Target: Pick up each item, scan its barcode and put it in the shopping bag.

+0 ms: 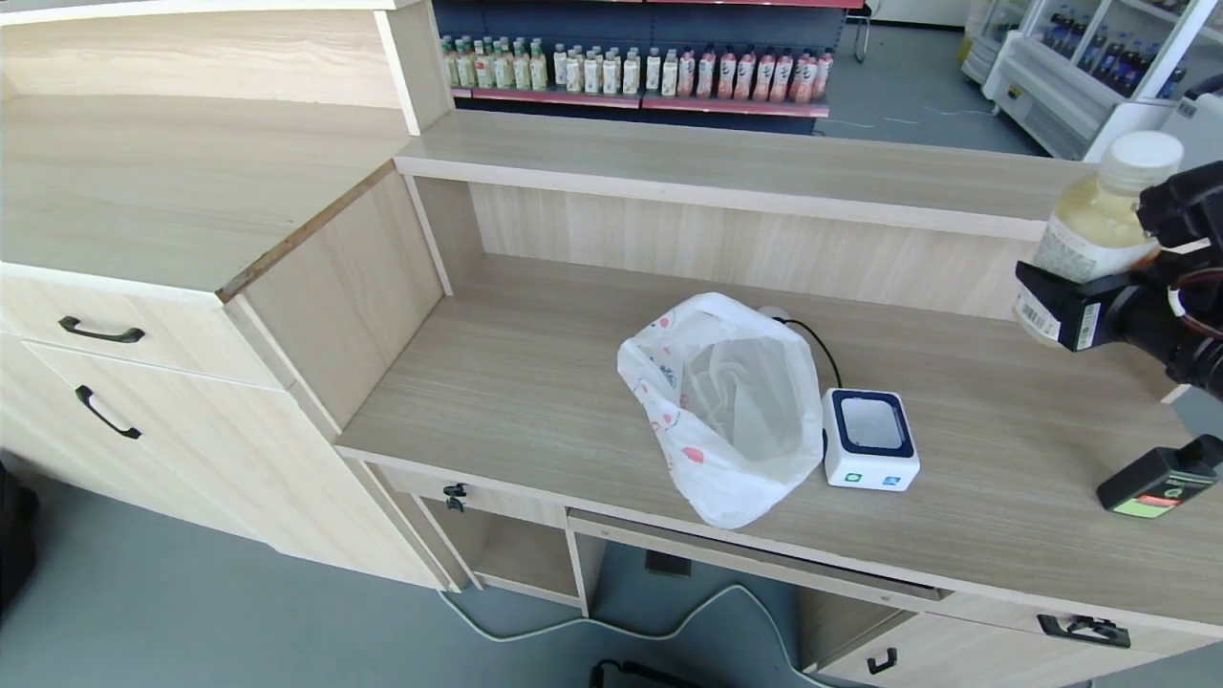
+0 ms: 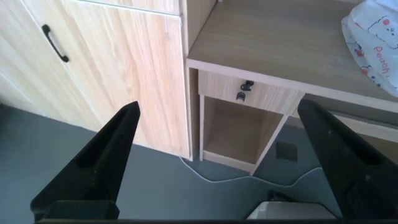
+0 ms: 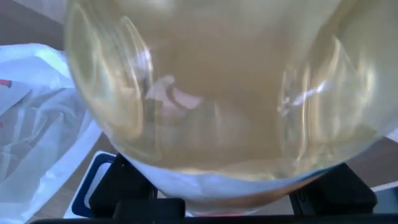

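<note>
A: What is the biggest thing here?

B: The wooden table (image 1: 535, 382), with a raised ledge along its back and a taller cabinet (image 1: 172, 191) with black-handled drawers at its left end.

A: And on it?

B: The shopping bag (image 1: 726, 411), white plastic with small red prints, stands near the middle with its mouth open towards the front. The scanner (image 1: 868, 440), a white box with a dark-framed window on top, sits just beside the bag on its right, touching it or nearly so. A black cable runs from behind it.

A: Where is the item?

B: The bottle (image 1: 1099, 225), clear with a pale yellowish drink and a white cap, is held in the air over the right end of the table, well apart from the scanner and roughly upright. A barcode label shows low on its side.

A: Who holds it?

B: The right gripper (image 1: 1113, 258); its black fingers (image 1: 1061, 311) are clamped on the bottle's lower body.

A: And the other arm?

B: The left gripper (image 2: 217, 186) is held up in front of the table's left end, above the floor, its fingers (image 2: 99, 165) spread wide with nothing between them.

A: Anything smaller?

B: A black capped bottle (image 1: 1161, 483) with a green and red label lies at the table's right edge.
</note>
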